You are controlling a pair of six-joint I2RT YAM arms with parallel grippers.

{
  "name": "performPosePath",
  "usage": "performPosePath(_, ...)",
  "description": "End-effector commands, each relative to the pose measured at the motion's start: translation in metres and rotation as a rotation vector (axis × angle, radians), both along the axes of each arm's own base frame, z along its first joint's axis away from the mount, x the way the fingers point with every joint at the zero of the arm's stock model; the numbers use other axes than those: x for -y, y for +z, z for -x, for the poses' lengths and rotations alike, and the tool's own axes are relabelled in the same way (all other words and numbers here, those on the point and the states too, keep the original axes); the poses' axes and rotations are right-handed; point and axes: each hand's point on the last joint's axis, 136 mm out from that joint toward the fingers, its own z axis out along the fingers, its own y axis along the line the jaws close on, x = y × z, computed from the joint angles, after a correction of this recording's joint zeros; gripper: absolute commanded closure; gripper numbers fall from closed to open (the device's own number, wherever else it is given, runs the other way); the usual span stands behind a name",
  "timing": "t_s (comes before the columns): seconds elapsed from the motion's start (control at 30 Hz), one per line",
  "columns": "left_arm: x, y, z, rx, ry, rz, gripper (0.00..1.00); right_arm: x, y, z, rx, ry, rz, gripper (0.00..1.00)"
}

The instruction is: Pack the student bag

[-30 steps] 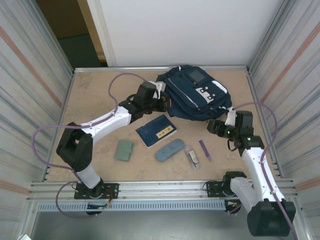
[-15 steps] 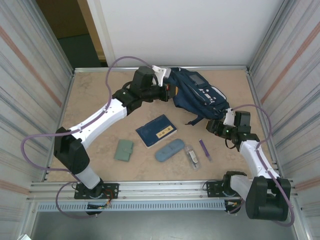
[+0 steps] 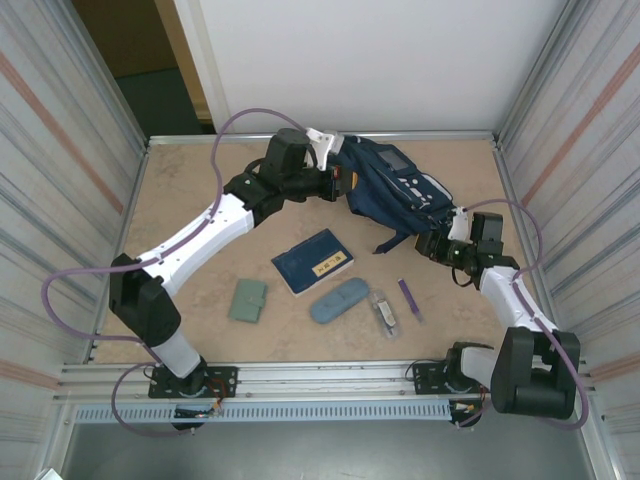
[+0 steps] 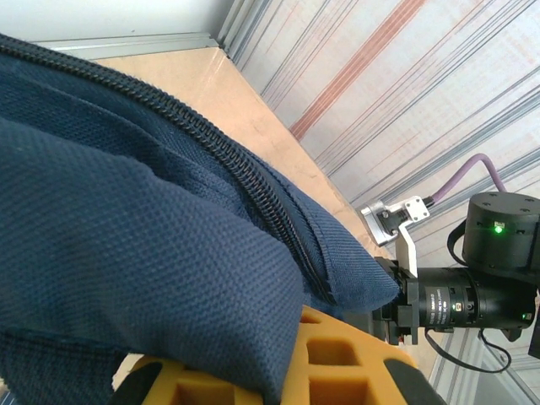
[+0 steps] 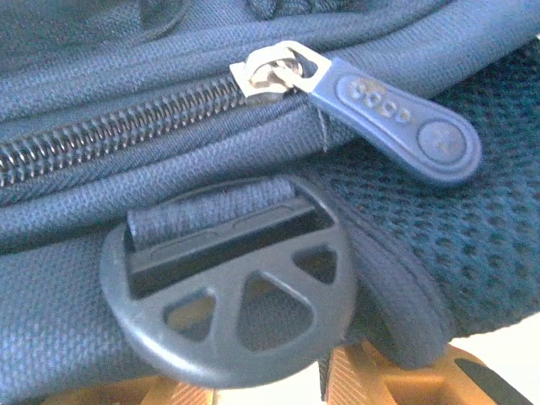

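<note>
Nothing readable so far. The zip pull (image 5: 396,118), right up against the right claw (image 3: 432,243), carries raised letters and a round stud, no clear word. The white patches (image 3: 412,186) on the bag (image 3: 385,195), between that claw and the left claw (image 3: 343,186), bear dark marks too small to read. The booklet (image 3: 313,262), nearer than the left claw, has a yellow label, print too fine. White print on the motor (image 4: 456,305) behind the right claw is blurred.

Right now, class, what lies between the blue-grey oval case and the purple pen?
A small clear packet lies between the oval case and the purple pen, in the top external view.
</note>
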Motion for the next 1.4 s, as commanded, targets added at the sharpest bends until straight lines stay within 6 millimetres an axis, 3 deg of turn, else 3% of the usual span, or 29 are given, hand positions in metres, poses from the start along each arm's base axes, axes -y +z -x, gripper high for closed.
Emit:
performPosePath(0.0,0.008,0.05,0.005,0.124,-0.061,0.075,1.0,-0.002,0.022,-0.013,0.084,0.037,0.002,0.66)
performPosePath(0.17,0.007,0.046,-0.001,0.131,-0.044,0.062,1.0,-0.004,0.023,-0.006,0.058,0.04,0.002,0.8)
performPosePath(0.27,0.005,0.044,-0.003,0.126,-0.033,0.06,1.0,0.003,0.021,0.001,0.019,0.009,0.05,0.75)
performPosePath(0.37,0.004,0.041,-0.005,0.124,-0.029,0.049,1.0,0.006,0.02,0.005,0.012,-0.003,0.079,0.77)
performPosePath(0.53,0.001,0.035,-0.006,0.117,-0.026,0.03,1.0,-0.001,0.026,0.004,0.022,0.035,0.042,0.95)
performPosePath(0.83,-0.002,0.027,-0.005,0.09,-0.03,0.024,1.0,-0.007,0.027,0.007,0.034,0.062,0.068,0.88)
performPosePath(0.9,-0.001,0.026,-0.004,0.082,-0.034,0.025,1.0,-0.003,0.023,0.005,0.035,0.045,0.108,0.74)
performPosePath(1.0,-0.001,0.027,-0.003,0.073,-0.035,0.03,1.0,0.001,0.018,0.002,0.049,0.02,0.115,0.69)
performPosePath(1.2,0.003,0.033,0.003,0.053,-0.062,0.061,1.0,-0.018,0.011,-0.001,0.049,0.101,0.04,0.75)
performPosePath(1.37,0.003,0.031,0.003,0.043,-0.06,0.063,1.0,-0.016,0.01,-0.003,0.055,0.07,0.05,0.8)
